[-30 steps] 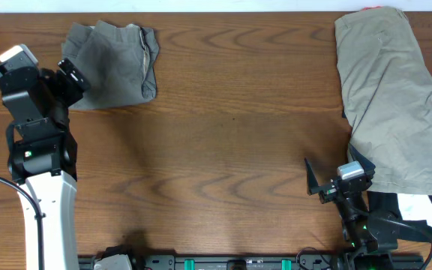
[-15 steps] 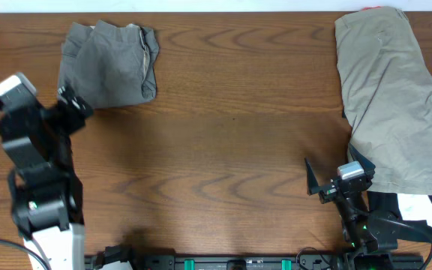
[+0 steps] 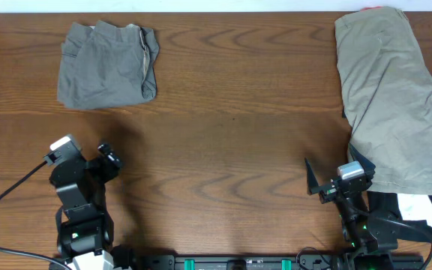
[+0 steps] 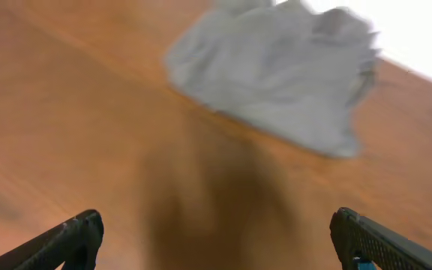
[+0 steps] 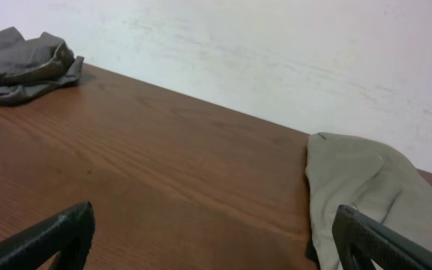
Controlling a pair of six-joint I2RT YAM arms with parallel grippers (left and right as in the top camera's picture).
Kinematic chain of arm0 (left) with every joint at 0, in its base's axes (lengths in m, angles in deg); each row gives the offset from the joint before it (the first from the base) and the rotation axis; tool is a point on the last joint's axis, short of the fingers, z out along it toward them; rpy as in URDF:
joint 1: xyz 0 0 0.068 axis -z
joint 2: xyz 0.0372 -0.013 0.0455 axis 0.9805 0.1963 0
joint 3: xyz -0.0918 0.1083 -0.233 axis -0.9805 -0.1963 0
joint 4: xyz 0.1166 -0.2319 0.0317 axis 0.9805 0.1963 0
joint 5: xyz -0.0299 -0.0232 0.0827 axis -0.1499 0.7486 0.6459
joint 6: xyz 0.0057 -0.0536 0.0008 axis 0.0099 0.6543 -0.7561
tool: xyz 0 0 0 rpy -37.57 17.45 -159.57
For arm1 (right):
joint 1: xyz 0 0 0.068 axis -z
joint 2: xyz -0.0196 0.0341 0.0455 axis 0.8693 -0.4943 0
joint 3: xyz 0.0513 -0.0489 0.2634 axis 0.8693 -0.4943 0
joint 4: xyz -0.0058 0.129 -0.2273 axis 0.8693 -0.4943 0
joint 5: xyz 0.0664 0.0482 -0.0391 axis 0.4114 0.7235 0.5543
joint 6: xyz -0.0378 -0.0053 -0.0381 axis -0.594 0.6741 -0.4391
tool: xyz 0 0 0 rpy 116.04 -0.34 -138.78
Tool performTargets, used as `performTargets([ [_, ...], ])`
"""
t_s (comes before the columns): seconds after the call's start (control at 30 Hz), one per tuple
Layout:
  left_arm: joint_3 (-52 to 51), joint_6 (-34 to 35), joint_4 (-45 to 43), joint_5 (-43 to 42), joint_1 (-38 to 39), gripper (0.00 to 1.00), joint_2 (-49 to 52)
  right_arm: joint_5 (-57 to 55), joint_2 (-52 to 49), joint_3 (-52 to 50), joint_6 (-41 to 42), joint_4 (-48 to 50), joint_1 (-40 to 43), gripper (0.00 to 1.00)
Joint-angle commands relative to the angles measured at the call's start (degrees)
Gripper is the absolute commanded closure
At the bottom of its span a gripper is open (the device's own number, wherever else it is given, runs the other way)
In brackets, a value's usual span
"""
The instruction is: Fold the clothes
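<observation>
Lying folded far left, grey shorts [image 3: 107, 65]; khaki shorts [image 3: 396, 97] sprawling right; left gripper [image 4: 216, 240], right gripper [image 5: 212, 232] both gaping, empty.

The folded shorts [image 3: 107, 65] lie near the far left corner of the table [image 3: 231, 142]. The spread-out shorts [image 3: 396, 105] run along its right edge from the far right corner toward the near edge, their near end lying over more cloth [image 3: 417, 208]. The left gripper [image 3: 108, 156] is near the near edge on the left, well apart from the folded shorts, and the right gripper [image 3: 332, 163] is near the near edge on the right, just left of the spread-out shorts.
</observation>
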Motion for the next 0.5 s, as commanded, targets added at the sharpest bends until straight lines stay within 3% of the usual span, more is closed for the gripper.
performTargets([
  [0.0, -0.2, 0.1, -3.2, -11.0, 0.2, 0.02, -1.1, 0.2, 0.3, -0.1, -0.2, -0.3, 0.3, 0.01],
  [0.23, -1.5, 0.1, -7.9, -15.0, 0.9, 0.02, -7.4, 0.2, 0.3, -0.1, -0.2, -0.3, 0.3, 0.01],
  [0.47, -12.6, 0.2, -15.3, -4.3, 6.4, 0.02, -19.4, 0.2, 0.3, -0.1, -0.2, -0.3, 0.3, 0.01],
])
